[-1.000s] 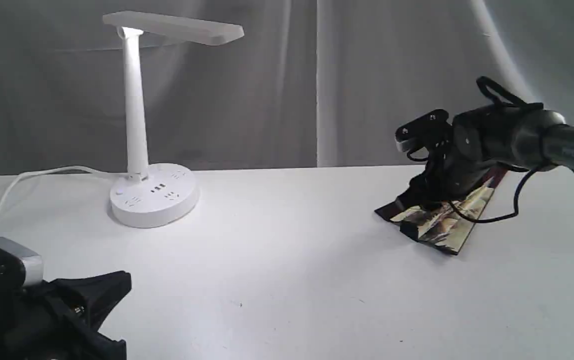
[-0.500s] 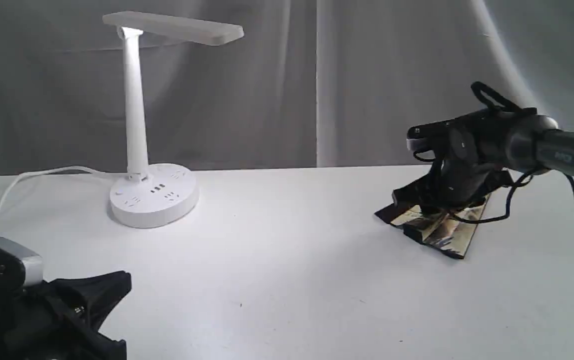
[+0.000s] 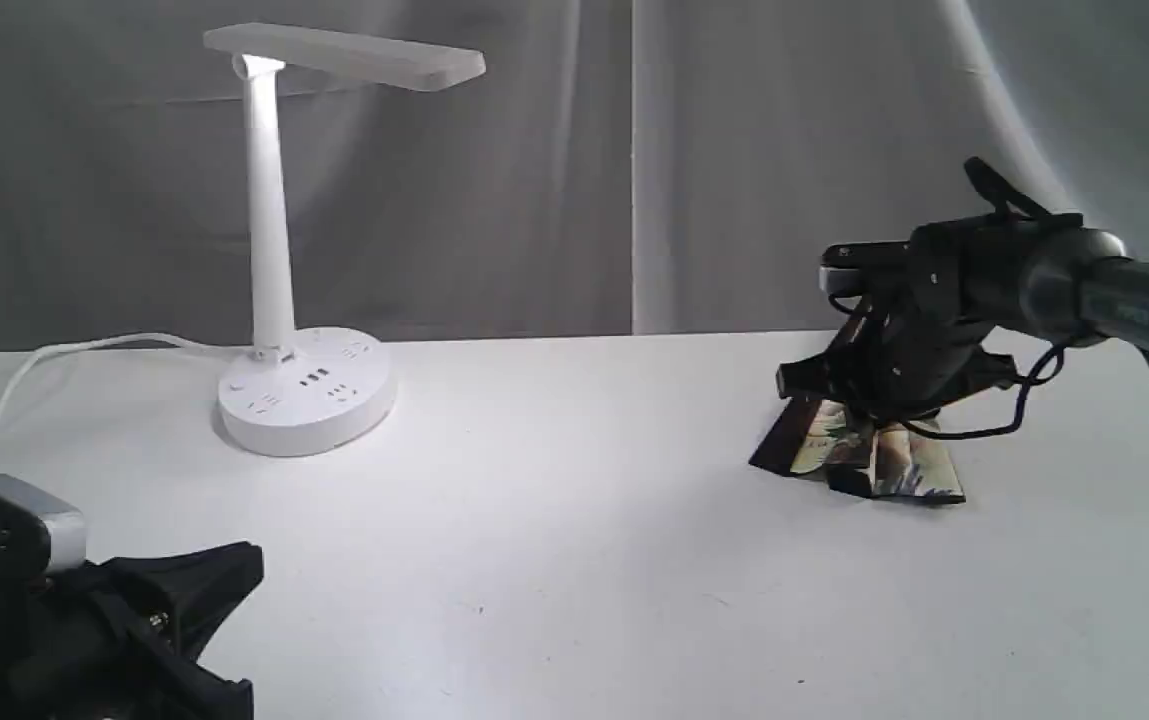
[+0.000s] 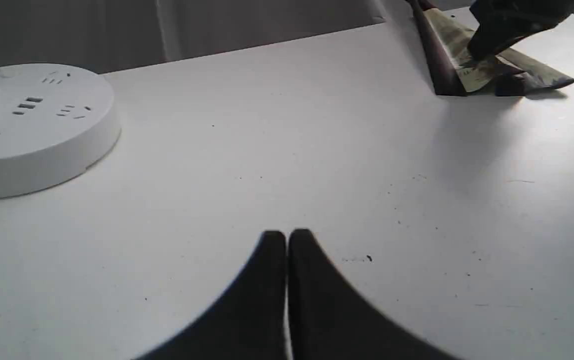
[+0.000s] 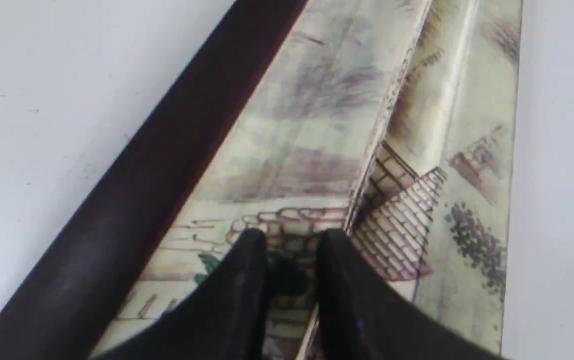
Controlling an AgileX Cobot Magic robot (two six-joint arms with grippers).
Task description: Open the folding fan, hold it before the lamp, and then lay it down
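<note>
**On the white table, a grip that may catch only paper**

The white table point(image 3: 574, 580) stands before a grey curtain point(image 3: 734, 150). The folding fan point(image 3: 879, 465) lies on the table at the right, only partly spread and well apart from the lamp point(image 3: 269, 250) at the left. The right gripper point(image 5: 291, 240) is down on the fan, its fingers narrowly parted astride a raised pleat of the painted leaf. Whether they truly pinch it, I cannot tell. The left gripper point(image 4: 287, 235) is raised above the table at the front left, fingers pressed together, holding nothing.

The hold appears to fall on paper rather than on the dark guard point(image 5: 132, 190), so a pull could crease or tear the pleat, or simply slip off. With nothing pinning the guard, the whole fan may slide over the smooth table instead of opening. Lifted by one pleat, it would likely sag or drop before reaching the lamp.
</note>
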